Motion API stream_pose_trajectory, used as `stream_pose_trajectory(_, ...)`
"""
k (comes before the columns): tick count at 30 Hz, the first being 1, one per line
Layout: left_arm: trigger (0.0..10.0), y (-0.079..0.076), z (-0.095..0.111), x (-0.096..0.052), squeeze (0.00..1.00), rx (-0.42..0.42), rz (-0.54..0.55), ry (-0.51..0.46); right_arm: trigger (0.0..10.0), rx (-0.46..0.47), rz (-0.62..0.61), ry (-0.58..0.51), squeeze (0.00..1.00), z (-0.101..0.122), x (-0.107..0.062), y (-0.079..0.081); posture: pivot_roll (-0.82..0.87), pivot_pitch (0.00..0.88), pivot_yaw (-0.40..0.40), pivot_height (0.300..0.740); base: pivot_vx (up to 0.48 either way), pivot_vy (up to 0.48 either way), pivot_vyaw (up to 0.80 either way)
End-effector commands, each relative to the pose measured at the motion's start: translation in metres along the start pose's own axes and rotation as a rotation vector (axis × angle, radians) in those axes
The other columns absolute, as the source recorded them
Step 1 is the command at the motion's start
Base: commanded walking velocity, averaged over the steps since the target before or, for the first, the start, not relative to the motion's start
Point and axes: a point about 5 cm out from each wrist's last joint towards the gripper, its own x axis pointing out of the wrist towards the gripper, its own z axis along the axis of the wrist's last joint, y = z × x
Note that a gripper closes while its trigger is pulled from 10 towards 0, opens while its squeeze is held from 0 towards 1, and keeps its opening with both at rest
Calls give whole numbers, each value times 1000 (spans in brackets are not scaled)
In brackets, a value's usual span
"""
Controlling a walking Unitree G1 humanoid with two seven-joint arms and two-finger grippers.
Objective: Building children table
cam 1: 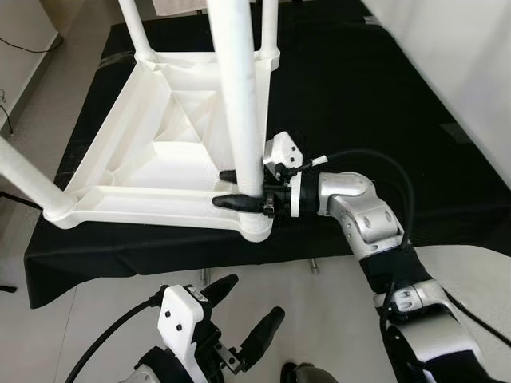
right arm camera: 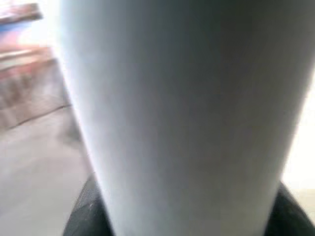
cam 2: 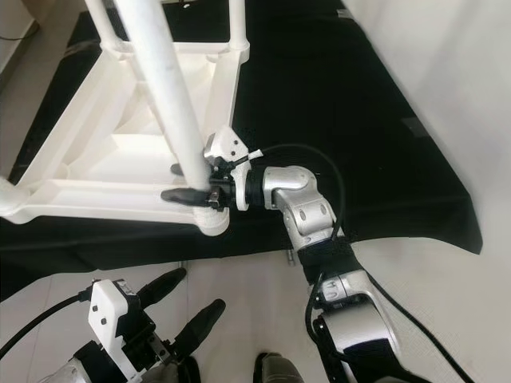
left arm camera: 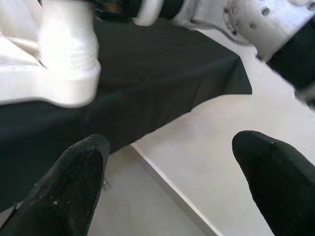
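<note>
Lowest in the head views, the left claw (cam 1: 239, 319) hangs idle over the floor with its fingers spread and nothing between them. Ahead of it, the right claw (cam 1: 238, 189) is closed around the near white table leg (cam 1: 239, 104), low on the leg just above the corner socket (cam 1: 257, 229) of the upturned tabletop (cam 1: 144, 159), apparently to steady or seat it. This forearm reaches level, wrist bent. Beneath the claw lies a black cloth (cam 1: 359, 96).
</note>
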Motion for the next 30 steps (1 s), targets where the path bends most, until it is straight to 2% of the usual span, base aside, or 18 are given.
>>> stream_pose_trajectory(1,10000,-1,0,-2,0,-10,-1,8,0,126,-315,182,0,-38,-14,4,-9,256,-19,740,0,0,0)
stream_pose_trajectory(3,10000,-1,0,-2,0,-10,-1,8,0,126,-315,182,0,-38,-14,4,-9,256,-19,740,0,0,0)
stream_pose_trajectory(5,10000,2,-1,1,0,-5,-4,8,0,163,-515,225,0,-48,-23,34,-17,228,-4,740,0,0,0)
stream_pose_trajectory(11,10000,6,-3,3,0,-1,-7,9,0,141,-494,225,0,-51,-16,39,-6,207,-14,740,0,0,0)
stream_pose_trajectory(12,10000,8,-4,4,0,6,1,6,2235,135,-469,228,0,-50,-11,39,-4,196,-22,740,0,0,0)
stream_pose_trajectory(13,10000,8,-4,4,0,6,1,6,2235,135,-469,228,0,-50,-11,39,-4,196,-22,740,0,0,0)
stream_pose_trajectory(14,10000,9,-4,4,0,11,11,2,10000,120,-433,217,0,-48,-6,38,-2,192,-22,740,0,0,0)
stream_pose_trajectory(17,10000,10,-4,4,0,17,22,-3,10000,135,-378,177,0,-42,-1,38,2,189,-24,740,0,0,0)
stream_pose_trajectory(18,10000,10,-4,4,0,17,24,-4,10000,155,-362,154,1000,-39,1,38,2,189,-24,740,0,0,0)
stream_pose_trajectory(19,10000,10,-4,4,0,16,24,-4,10000,162,-260,118,1000,-33,6,41,4,189,-24,740,0,0,0)
stream_pose_trajectory(20,10000,10,-4,4,0,16,24,-4,10000,162,-260,118,1000,-33,6,41,4,189,-24,740,0,0,0)
stream_pose_trajectory(22,10000,10,-4,4,0,14,21,-3,10000,139,-66,24,1000,-10,11,42,7,198,-20,740,0,0,0)
stream_pose_trajectory(24,10000,10,-4,4,0,14,21,-3,10000,139,-66,24,1000,-10,11,42,7,198,-20,740,0,0,0)
stream_pose_trajectory(25,10000,9,-3,4,0,13,18,-2,10000,96,16,-11,1000,1,10,40,12,205,-20,740,0,0,0)
stream_pose_trajectory(26,10000,8,-3,4,0,11,14,-3,10000,39,122,-19,71,7,7,36,19,213,-20,740,0,0,0)
stream_pose_trajectory(27,10000,8,-3,4,0,11,14,-3,10000,39,122,-19,71,7,7,36,19,213,-20,740,0,0,0)
stream_pose_trajectory(29,10000,6,-2,4,0,10,12,-3,10000,-46,211,-9,71,11,5,28,30,223,-19,740,0,0,0)
stream_pose_trajectory(30,10000,5,-1,3,0,8,11,-3,10000,-105,275,3,0,15,3,18,33,228,-16,740,0,0,0)
